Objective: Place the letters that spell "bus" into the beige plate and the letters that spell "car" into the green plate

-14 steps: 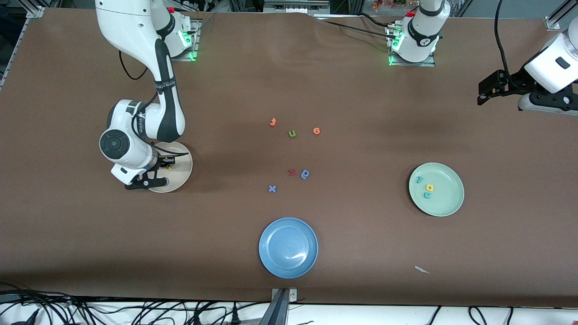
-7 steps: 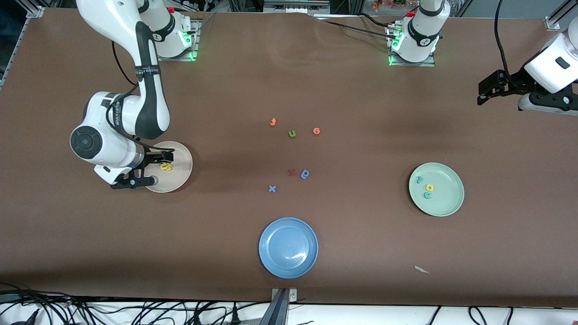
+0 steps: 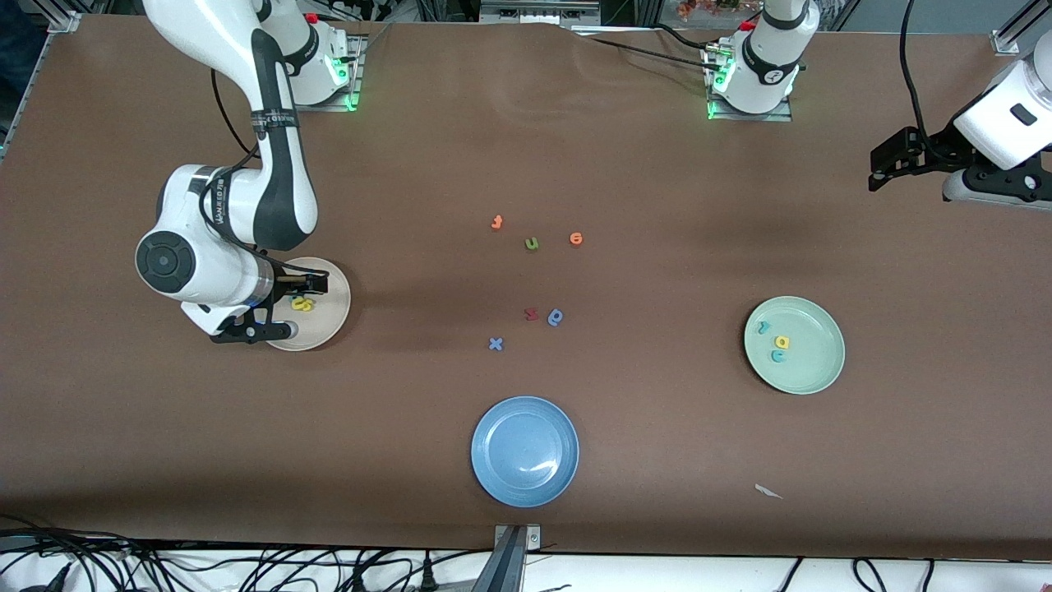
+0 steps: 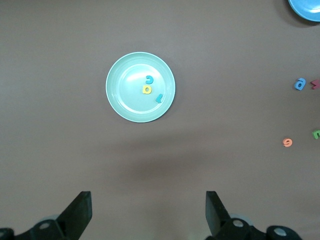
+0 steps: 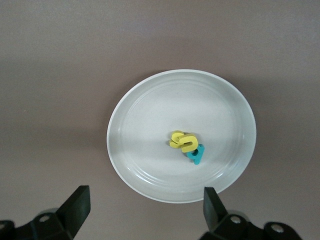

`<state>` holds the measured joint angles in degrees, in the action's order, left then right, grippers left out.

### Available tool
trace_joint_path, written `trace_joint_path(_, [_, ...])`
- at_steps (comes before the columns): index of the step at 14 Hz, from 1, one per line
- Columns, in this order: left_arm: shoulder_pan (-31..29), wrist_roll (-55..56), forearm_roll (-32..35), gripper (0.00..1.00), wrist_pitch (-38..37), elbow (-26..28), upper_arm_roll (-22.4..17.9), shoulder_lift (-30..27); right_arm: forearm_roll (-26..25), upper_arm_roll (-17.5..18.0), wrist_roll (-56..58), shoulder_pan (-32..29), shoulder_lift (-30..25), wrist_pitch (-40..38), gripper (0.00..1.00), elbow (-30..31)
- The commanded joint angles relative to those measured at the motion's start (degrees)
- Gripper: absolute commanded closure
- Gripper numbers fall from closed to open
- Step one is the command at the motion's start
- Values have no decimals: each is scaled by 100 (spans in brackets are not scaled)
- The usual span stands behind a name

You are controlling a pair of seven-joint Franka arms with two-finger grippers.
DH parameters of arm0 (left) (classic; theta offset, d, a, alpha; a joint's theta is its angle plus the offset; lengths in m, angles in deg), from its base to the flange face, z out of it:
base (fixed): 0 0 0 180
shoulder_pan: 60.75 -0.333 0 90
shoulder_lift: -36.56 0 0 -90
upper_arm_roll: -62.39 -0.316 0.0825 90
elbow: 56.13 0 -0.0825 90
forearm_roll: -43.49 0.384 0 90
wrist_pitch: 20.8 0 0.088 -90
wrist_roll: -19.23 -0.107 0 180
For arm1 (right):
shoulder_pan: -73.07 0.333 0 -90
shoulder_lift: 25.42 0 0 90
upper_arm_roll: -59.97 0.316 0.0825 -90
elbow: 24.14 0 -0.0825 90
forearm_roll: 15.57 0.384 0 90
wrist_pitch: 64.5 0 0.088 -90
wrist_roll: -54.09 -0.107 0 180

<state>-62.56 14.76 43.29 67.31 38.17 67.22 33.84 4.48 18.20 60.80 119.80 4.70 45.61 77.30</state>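
Two grippers, both with fingers spread and nothing between them. My right gripper (image 3: 283,308) hangs over the beige plate (image 3: 329,316), which sits toward the right arm's end of the table. Through the right wrist camera I see the bare finger pads (image 5: 77,202) wide apart above the plate (image 5: 145,115), and in its well the yellow "u" (image 5: 176,139) and yellow "s" (image 5: 188,143) overlap, with the teal "b" (image 5: 197,153) touching them at about four o'clock of the pair. From the front the teal one is mostly hidden, so I take its shape on trust.

My left gripper (image 3: 892,164) waits in the air at the left arm's end of the table, released; its wrist camera shows both fingertips (image 4: 80,212) well apart. That view takes in the green plate (image 4: 120,102), holding the teal "c" (image 4: 149,79), the yellow "a" (image 4: 146,89) touching it, and the thin teal "r" (image 4: 159,98) just beside.

Mid-table, loose letters lie scattered: an orange "t" (image 3: 496,222), the green "u" (image 3: 532,243), the orange round letter (image 3: 576,238), a red letter (image 3: 532,313), the blue round letter (image 3: 555,316) just beside it, and a blue "x" (image 3: 495,344). Nearer the front camera than these sits the blue plate (image 3: 493,473). A white scrap (image 3: 768,491) lies at roughly three o'clock of it, well apart.
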Motion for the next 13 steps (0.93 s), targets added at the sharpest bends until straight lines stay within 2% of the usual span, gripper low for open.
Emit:
trace_joint_path(1, [-22, 60, -77, 0, -128, -87, 27, -18, -911, 1480, -442, -1467, -865, -218, 0, -2])
trace_joint_path(2, [-31, 60, -77, 0, -128, -87, 27, -18, -1272, 2036, -591, -2022, -1051, -340, 0, -10])
trace_joint_path(4, [-22, 60, -77, 0, -128, -87, 27, -18, -1617, 3003, -768, -3025, -1455, -560, 0, -10])
trace_joint_path(5, [-22, 60, -77, 0, -128, -87, 27, -18, -1732, 3191, -768, -3282, -1614, -727, 0, -71])
trace_joint_path(9, [-22, 60, -77, 0, -128, -87, 27, -18, -1759, 3193, -917, -3364, -2070, -1623, 0, -511])
trace_joint_path(13, [-22, 60, -77, 0, -128, -87, 27, -18, -1768, 3245, -1190, -3522, -2634, -1651, 0, -503])
